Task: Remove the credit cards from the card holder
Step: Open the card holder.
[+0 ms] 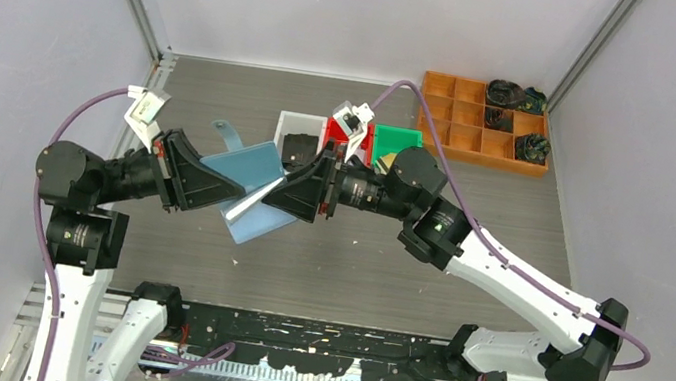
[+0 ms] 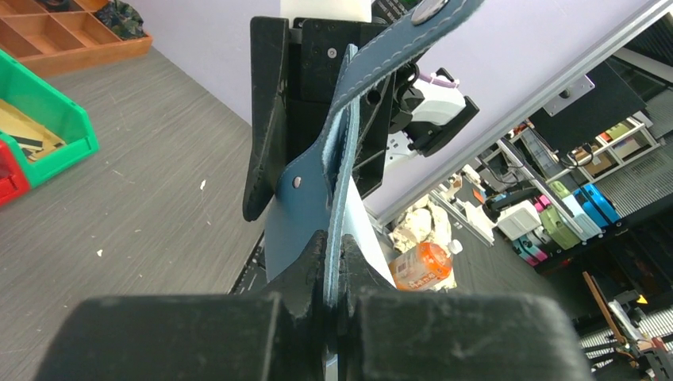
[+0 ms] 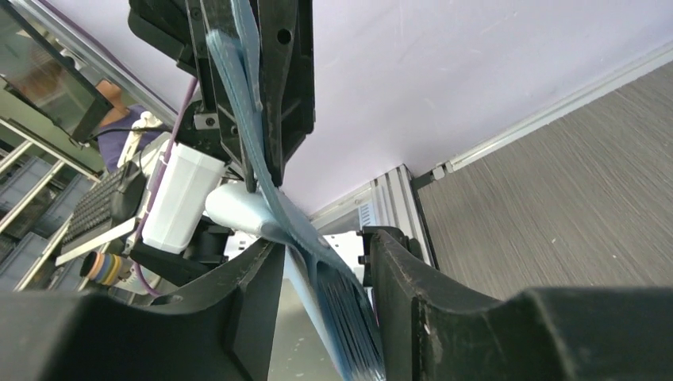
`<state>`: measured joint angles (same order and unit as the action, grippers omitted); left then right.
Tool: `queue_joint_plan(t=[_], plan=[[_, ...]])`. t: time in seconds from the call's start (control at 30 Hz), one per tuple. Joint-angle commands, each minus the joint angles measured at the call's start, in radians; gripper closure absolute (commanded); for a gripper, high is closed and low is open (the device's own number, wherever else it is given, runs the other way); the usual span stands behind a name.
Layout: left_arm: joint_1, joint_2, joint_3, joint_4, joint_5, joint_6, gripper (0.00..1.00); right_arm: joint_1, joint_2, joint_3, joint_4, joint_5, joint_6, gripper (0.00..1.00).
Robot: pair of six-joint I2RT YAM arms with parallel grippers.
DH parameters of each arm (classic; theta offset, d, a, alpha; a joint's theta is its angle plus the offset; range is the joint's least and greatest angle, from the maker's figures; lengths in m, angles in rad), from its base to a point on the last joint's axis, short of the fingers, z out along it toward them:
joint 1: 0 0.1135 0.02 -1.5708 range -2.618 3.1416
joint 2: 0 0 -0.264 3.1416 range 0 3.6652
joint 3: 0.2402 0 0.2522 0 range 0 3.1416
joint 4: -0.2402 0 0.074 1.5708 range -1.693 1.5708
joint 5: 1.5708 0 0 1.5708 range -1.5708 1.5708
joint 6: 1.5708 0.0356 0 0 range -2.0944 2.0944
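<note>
The light-blue card holder (image 1: pixel 253 178) hangs in the air between my two grippers, fanned open, its closing tab (image 1: pixel 227 135) sticking up to the back. My left gripper (image 1: pixel 214 182) is shut on the holder's edge; in the left wrist view the jaws (image 2: pixel 337 258) pinch the blue flap (image 2: pixel 313 186). My right gripper (image 1: pixel 289 193) is open, its fingers on either side of the holder's fan pockets (image 3: pixel 349 305), which lie close to one finger (image 3: pixel 409 294). A pale strip (image 1: pixel 247 203) shows between the flaps; I cannot tell whether it is a credit card.
An orange compartment tray (image 1: pixel 471 119) with dark items stands at the back right. White (image 1: pixel 295 126), red (image 1: pixel 335 133) and green (image 1: pixel 395 143) bins stand behind the grippers; the green bin also shows in the left wrist view (image 2: pixel 55 119).
</note>
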<state>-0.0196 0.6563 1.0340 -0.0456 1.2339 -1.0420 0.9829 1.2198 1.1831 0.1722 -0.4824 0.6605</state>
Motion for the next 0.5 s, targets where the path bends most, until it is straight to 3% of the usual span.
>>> queue_joint_plan(t=[0.0, 0.2, 0.33, 0.37, 0.47], plan=[[-0.002, -0.017, 0.020, 0.066, 0.039, -0.024, 1.00, 0.005, 0.017, 0.053, 0.116, 0.014, 0.038, 0.50], [-0.002, -0.012, 0.006, 0.063, 0.044, -0.016, 1.00, 0.005, 0.036, 0.063, 0.203, -0.054, 0.119, 0.54], [-0.001, -0.011, 0.002, 0.049, 0.054, -0.006, 1.00, 0.005, 0.045, 0.063, 0.260, -0.087, 0.197, 0.71], [-0.002, -0.015, 0.000, 0.023, 0.052, 0.010, 0.98, 0.005, 0.048, 0.065, 0.264, -0.096, 0.216, 0.75], [-0.002, -0.030, 0.010, -0.042, 0.038, 0.075, 0.75, 0.004, 0.042, 0.059, 0.257, -0.092, 0.237, 0.89]])
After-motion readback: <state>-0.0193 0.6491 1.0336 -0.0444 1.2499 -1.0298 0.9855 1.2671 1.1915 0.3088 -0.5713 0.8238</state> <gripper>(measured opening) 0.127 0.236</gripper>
